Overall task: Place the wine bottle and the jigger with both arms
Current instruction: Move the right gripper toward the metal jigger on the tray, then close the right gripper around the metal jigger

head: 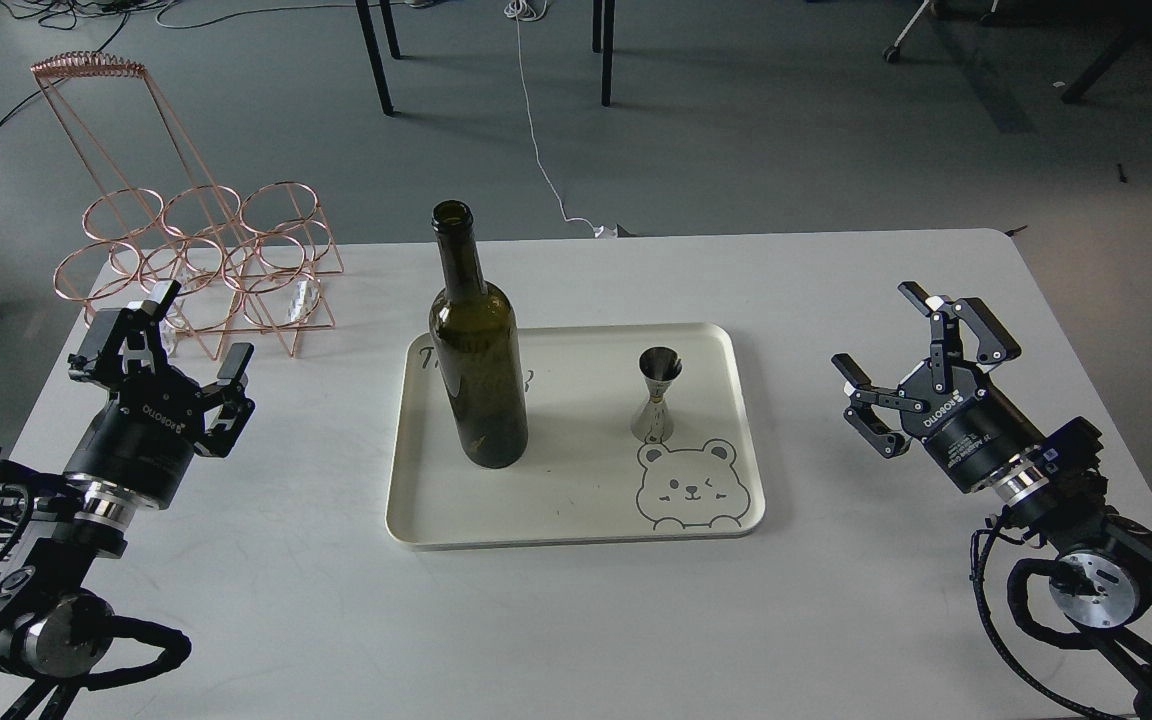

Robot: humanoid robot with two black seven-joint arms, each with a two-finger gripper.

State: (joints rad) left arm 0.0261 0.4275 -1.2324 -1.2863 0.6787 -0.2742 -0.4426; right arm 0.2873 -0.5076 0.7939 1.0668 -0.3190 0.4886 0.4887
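Wine bottle [477, 370], tall and right of the spread, empty left claw [192, 352], could topple onto the jigger [656, 394] if clipped high, while the right claw [911, 356] gapes empty too.

White table [636, 620] carries a cream tray [576, 525] (bear-printed) and copper wire rack [206, 270].

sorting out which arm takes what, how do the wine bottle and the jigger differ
The wine bottle is tall dark green glass with a long neck; the jigger is short, shiny metal and hourglass-shaped. The wine bottle stands on the tray's left part, the jigger on its right. Both are upright, open-topped and ungripped.
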